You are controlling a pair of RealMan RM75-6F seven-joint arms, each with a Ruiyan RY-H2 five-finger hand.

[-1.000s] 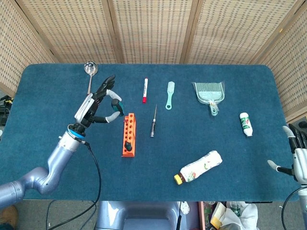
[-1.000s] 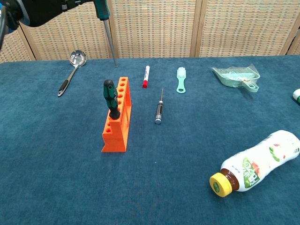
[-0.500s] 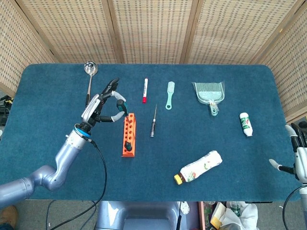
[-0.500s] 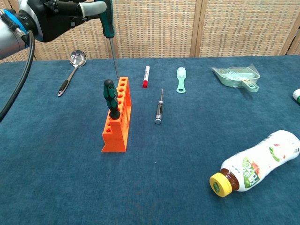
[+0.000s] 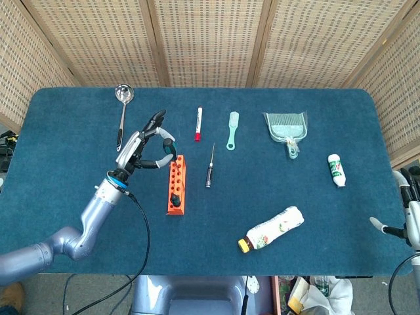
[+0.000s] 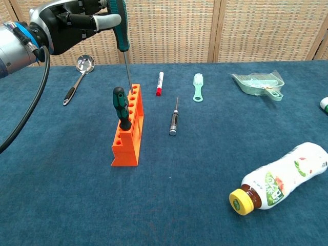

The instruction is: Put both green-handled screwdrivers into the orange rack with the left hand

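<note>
Your left hand [image 6: 72, 23] grips one green-handled screwdriver [image 6: 122, 43] upright, tip at a far hole of the orange rack [image 6: 128, 128] directly below. The second screwdriver [image 6: 121, 108] stands seated nearer you. Right hand [image 5: 410, 220]: fingers apart, holding nothing.

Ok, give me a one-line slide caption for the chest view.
Left hand lowers the second green-handled screwdriver tip-first onto the orange rack, where the first screwdriver already stands.

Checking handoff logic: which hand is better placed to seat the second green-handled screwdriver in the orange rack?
Left. The left hand already holds the second green-handled screwdriver upright over the orange rack. The right hand sits at the table's far right edge, holding nothing.
</note>
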